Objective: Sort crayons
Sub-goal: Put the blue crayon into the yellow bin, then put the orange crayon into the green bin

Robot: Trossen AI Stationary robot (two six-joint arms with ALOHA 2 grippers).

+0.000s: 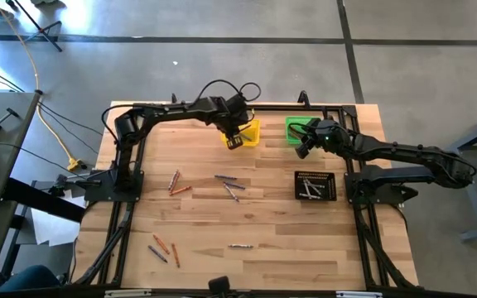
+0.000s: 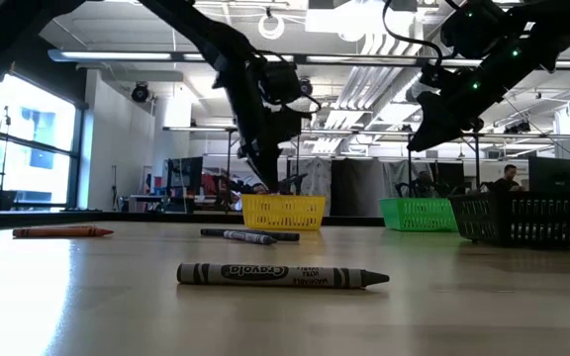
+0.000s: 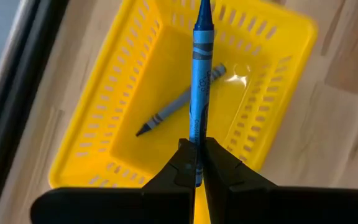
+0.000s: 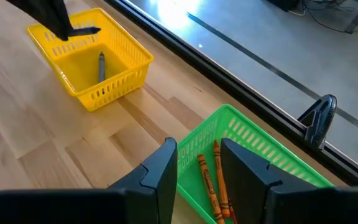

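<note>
My left gripper (image 1: 234,141) hangs over the yellow bin (image 1: 248,132) at the table's far edge, shut on a blue crayon (image 3: 199,81). One grey crayon (image 3: 179,109) lies flat on the bottom of the yellow bin (image 3: 104,93). My right gripper (image 4: 197,152) is open and empty above the near edge of the green bin (image 4: 260,143), which holds two orange crayons (image 4: 211,180). Loose crayons lie on the table: orange ones (image 1: 176,184), grey-blue ones (image 1: 230,184), a pale one (image 1: 238,246). My left gripper pinches the blue crayon by its blunt end (image 3: 196,146) between its two fingers. The crayon sticks out sideways from the fingers, its tip pointing away from them. It is lifted clear above the inside of the yellow bin.
A black ribbed tray (image 1: 315,185) with several pale crayons stands on the right, near the right arm's base. More crayons (image 1: 162,248) lie near the table's front left. In the low view a grey crayon (image 2: 280,275) lies in the foreground. Black frame rails border the table.
</note>
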